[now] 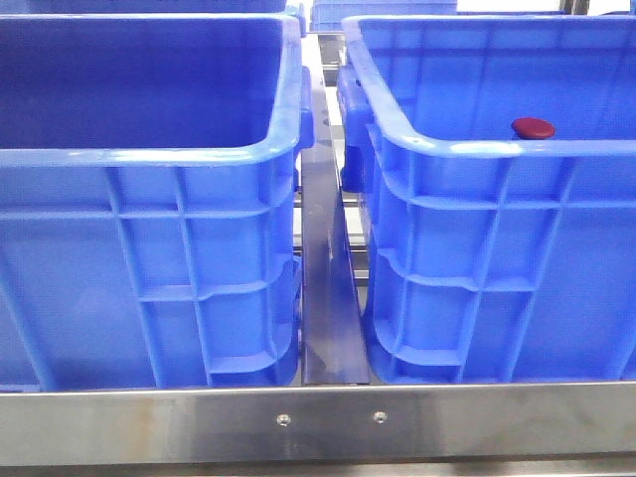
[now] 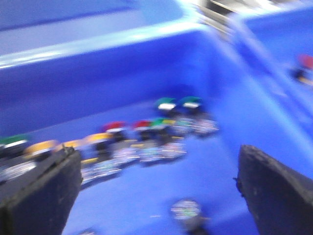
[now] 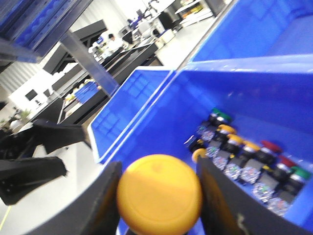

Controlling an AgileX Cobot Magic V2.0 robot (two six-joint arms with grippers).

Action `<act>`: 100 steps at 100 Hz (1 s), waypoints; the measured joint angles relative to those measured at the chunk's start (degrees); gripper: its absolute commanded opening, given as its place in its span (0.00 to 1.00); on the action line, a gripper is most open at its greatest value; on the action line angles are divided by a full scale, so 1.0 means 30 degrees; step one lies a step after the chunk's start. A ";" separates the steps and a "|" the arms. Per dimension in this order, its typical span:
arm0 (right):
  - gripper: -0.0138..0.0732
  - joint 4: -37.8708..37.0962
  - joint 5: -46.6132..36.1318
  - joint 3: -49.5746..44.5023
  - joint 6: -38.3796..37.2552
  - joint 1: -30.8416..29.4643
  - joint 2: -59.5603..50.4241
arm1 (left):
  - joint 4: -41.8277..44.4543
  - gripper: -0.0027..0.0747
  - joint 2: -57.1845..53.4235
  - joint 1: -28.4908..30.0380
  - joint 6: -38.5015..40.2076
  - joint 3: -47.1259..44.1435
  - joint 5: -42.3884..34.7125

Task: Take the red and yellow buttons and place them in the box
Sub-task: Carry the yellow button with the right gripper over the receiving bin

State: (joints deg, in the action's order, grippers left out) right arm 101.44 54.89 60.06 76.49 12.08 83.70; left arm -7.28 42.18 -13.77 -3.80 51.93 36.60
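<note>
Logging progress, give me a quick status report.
Right gripper shut on yellow button. Left gripper open, empty, above buttons in crate. Nothing in the way.

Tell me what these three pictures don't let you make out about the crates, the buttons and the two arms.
- Front view: both arms out of frame; the near walls hide the floors of the left crate and right crate; only one red button shows.
- Left wrist view: motion blur smears the row of buttons; exact count unclear.
- Right wrist view: the yellow button between the right gripper fingers hides its own base.
</note>
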 measured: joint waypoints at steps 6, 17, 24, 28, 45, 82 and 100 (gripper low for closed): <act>0.35 0.0000 0.0040 0.0000 0.0233 -0.0407 0.0000 | 0.0028 0.81 -0.0872 0.0890 0.0000 -0.0455 0.0000; 0.35 0.0000 0.0079 0.0000 0.0583 -0.1120 0.0000 | 0.0028 0.72 -0.2160 0.2021 0.0000 -0.1404 0.0000; 0.35 0.0000 0.0149 0.0000 0.0794 -0.1616 0.0000 | 0.0028 0.61 -0.2905 0.2290 0.0000 -0.1985 0.0000; 0.35 -0.0044 0.0146 0.0000 0.0914 -0.1892 0.0000 | 0.0028 0.52 -0.3321 0.2374 0.0000 -0.2285 0.0000; 0.35 -0.1031 -0.0312 0.0000 0.1020 -0.3533 -0.0546 | 0.0028 0.09 -0.4506 0.2374 0.0035 -0.2938 0.0039; 0.35 -0.2800 -0.4363 0.0000 0.1513 -0.7042 -0.2335 | 0.0073 0.01 -0.4772 0.2374 0.0035 -0.2981 0.0039; 0.35 -0.2628 -0.8906 -0.0413 0.2903 -0.7433 -0.2335 | 0.0073 0.01 -0.4772 0.2374 0.0035 -0.2981 0.0039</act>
State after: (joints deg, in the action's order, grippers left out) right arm 93.56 28.18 58.82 85.20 -10.22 76.70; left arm -7.06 27.86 -6.64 -3.70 42.98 36.72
